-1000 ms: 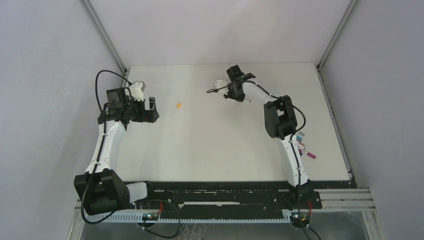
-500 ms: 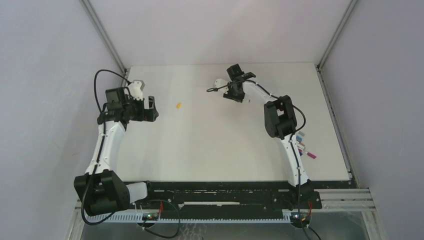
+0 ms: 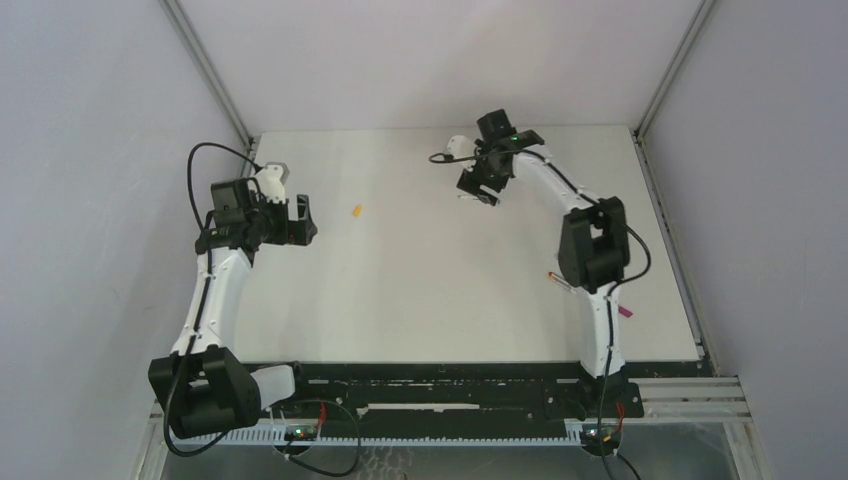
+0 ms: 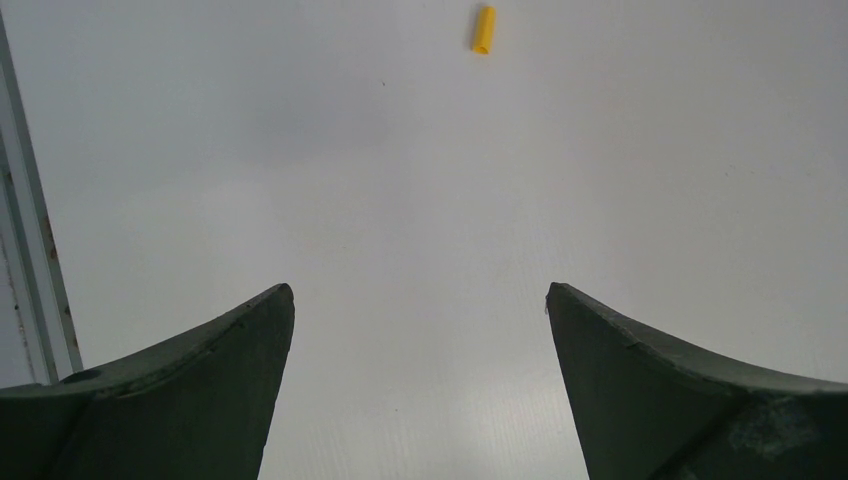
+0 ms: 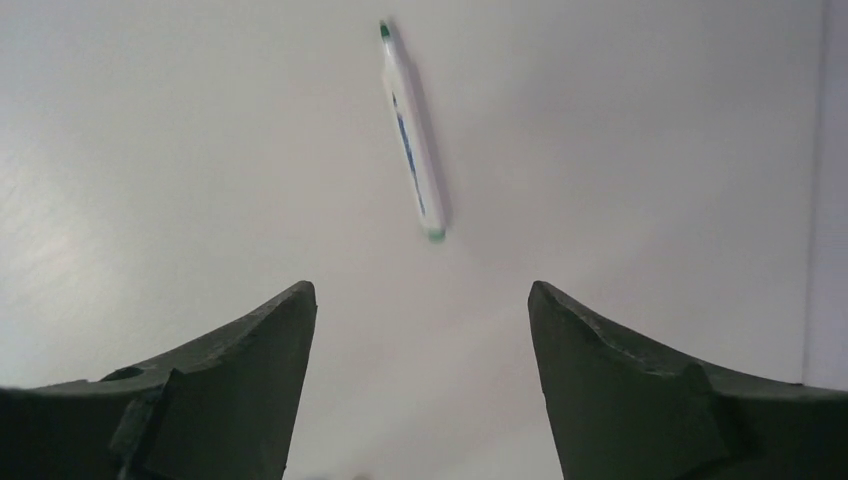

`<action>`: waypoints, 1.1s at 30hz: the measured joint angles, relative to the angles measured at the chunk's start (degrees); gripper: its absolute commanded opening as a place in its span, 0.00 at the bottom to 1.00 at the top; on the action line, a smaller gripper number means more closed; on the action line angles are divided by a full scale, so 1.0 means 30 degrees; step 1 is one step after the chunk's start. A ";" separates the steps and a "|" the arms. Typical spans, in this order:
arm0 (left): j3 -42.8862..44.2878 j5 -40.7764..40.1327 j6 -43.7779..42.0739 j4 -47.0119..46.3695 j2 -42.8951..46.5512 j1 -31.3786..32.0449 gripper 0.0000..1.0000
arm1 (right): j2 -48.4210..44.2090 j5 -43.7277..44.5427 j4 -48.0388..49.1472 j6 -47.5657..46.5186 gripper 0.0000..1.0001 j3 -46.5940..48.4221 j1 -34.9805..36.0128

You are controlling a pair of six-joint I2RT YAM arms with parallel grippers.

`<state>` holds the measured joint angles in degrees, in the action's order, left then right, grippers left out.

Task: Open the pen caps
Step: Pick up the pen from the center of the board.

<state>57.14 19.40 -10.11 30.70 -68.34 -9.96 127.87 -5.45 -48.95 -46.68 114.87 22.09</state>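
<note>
From above, the white table carries a yellow pen cap lying alone on its left half, just right of the left gripper, whose fingers stand spread and hold nothing. The right gripper hangs over the far middle of the table, tilted down; this view does not show how its fingers stand. Near the right edge, a slim orange-tipped pen and a magenta piece show beside the right arm, too small to read further. In the left wrist view the left gripper is wide apart and empty, with the yellow pen cap on the table well beyond the fingertips and a metal rail at the left. In the right wrist view the right gripper is parted and empty; a white pen with green ends lies flat on the table just past the fingertips, just let go.
</note>
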 measured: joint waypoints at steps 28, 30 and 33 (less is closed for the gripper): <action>-0.0379 -0.0561 0.0138 -0.0772 0.1231 -0.0357 1.00 | -1.6480 -0.1953 0.1158 0.3628 0.50 -2.1085 -0.5632; -0.0379 -0.0372 0.0138 -0.0772 0.1246 -0.0357 1.00 | -1.6473 -0.1909 0.1290 0.3570 0.46 -2.1587 -0.5719; -0.0379 -0.0226 0.0131 -0.0772 0.1260 -0.0357 1.00 | -1.6356 -0.1683 0.1428 0.3483 0.38 -2.1755 -0.5756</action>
<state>56.01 18.72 -9.72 28.38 -64.55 -11.03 78.81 -10.50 -44.66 -36.23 49.60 4.82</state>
